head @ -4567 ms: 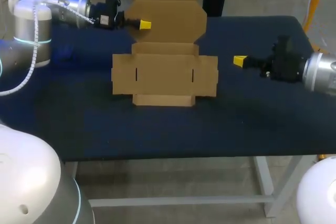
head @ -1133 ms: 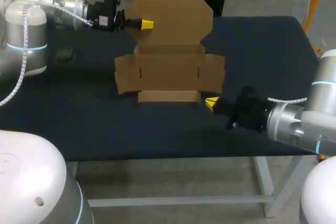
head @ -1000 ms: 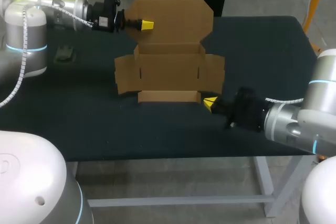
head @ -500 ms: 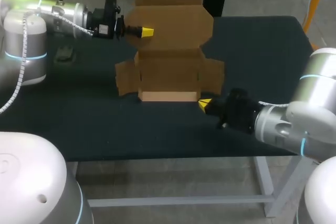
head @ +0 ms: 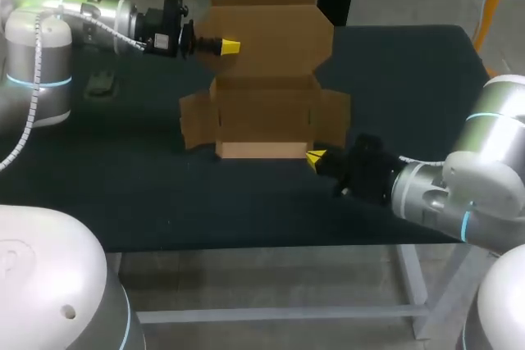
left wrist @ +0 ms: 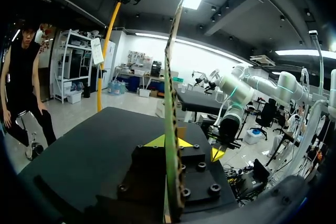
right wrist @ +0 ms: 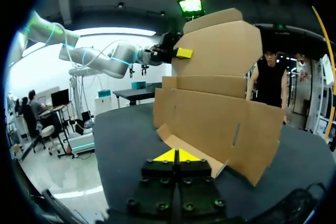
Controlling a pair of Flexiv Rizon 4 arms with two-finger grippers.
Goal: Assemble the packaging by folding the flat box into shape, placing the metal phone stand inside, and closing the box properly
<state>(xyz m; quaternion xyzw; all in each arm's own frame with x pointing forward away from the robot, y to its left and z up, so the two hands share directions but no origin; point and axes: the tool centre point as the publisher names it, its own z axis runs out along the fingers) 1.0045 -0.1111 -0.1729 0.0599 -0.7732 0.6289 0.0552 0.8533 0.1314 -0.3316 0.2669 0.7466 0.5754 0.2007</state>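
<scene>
Robotics lab, left arm (head: 90,14), right arm (head: 443,194), worktable (head: 246,206)

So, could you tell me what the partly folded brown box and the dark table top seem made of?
The partly folded brown box looks like matte, uncoated corrugated cardboard: its cut edge in the left wrist view shows fluting. The dark table top seems covered in matte navy fabric or felt, showing no glare.

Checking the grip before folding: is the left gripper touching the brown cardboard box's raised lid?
Touching. Left wrist view: the left gripper clamps the brown cardboard box lid edge-on between its yellow tips.
</scene>
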